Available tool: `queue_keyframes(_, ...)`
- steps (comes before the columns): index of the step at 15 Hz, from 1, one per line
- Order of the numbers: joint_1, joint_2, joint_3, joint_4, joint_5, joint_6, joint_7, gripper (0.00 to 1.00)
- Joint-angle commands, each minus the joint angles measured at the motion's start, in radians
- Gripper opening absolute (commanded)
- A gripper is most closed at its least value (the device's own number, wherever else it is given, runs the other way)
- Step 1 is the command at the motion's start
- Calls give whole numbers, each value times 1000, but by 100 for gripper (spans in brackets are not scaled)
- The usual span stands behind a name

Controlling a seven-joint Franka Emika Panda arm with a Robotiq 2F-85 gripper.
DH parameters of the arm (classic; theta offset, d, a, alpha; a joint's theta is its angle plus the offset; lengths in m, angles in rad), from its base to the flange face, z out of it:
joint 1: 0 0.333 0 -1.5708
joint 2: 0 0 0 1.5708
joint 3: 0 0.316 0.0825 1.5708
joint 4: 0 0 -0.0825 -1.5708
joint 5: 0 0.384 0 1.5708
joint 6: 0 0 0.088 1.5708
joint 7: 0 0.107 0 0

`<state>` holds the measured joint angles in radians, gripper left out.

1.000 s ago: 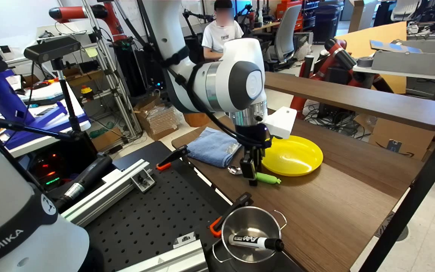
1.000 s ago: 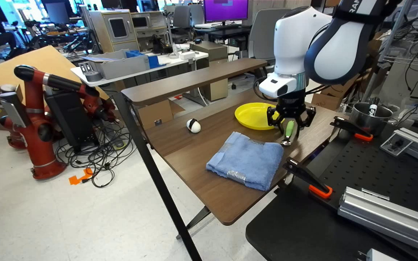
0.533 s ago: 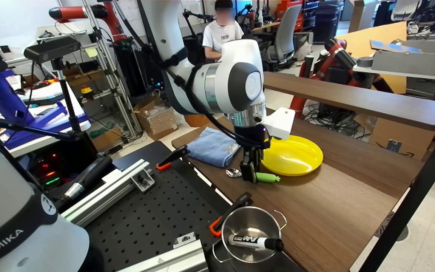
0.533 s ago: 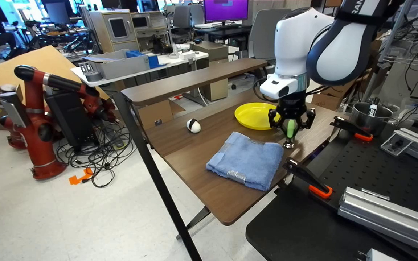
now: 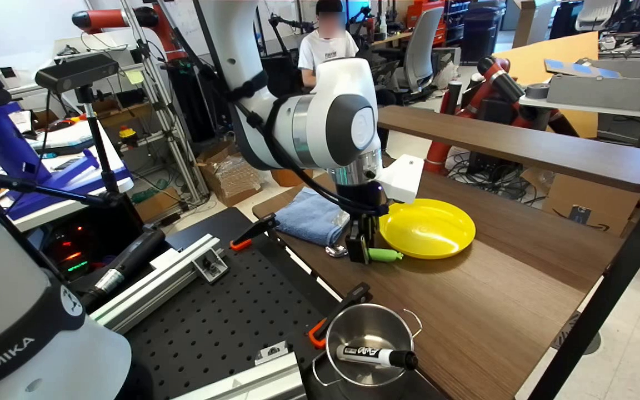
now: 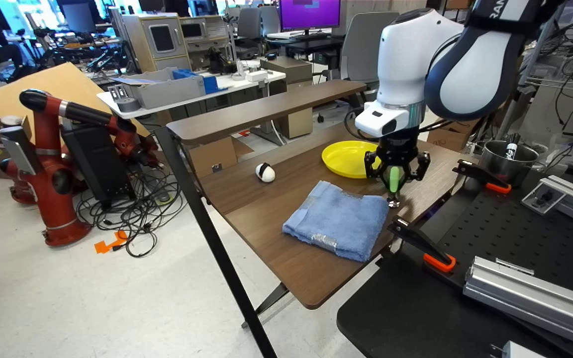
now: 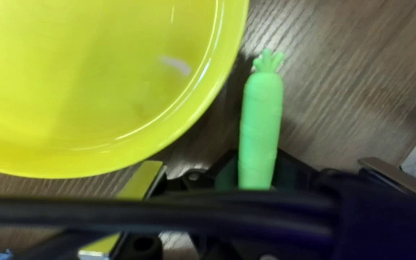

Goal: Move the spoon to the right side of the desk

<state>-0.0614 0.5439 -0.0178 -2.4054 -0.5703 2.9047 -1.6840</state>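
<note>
In an exterior view, left to right, I have the folded blue towel (image 5: 308,218); my gripper (image 5: 359,256), fingers pinched on the spoon (image 5: 385,255), its metal bowl toward the towel; then the yellow plate (image 5: 430,229), beside the green handle. I can't tell whether the spoon touches the desk (image 5: 498,289).

Bright light fell on the desk (image 5: 498,289) before us. Glare streaked the yellow plate (image 7: 96,83), shadow pooled beside it, and cables (image 7: 150,213) blurred up close.

Exterior views share the desk (image 5: 509,283) from opposite ends — wrist view near, seemingly steep
</note>
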Motion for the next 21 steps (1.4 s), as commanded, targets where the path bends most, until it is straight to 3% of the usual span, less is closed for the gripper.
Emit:
queue_keyframes(1,-27,-57,18,-72,10,72,-18,7)
queue_keyframes(5,-75,-125,49,-142,44,112,-38,7)
queue_keyframes(9,-185,-182,127,-170,156,93,-97,7)
queue_keyframes(17,-588,-167,426,-98,605,23,-426,7)
queue_keyframes(19,-678,-154,475,-63,720,-32,-497,7)
queue_keyframes(21,-733,-141,481,-22,827,-104,-561,7)
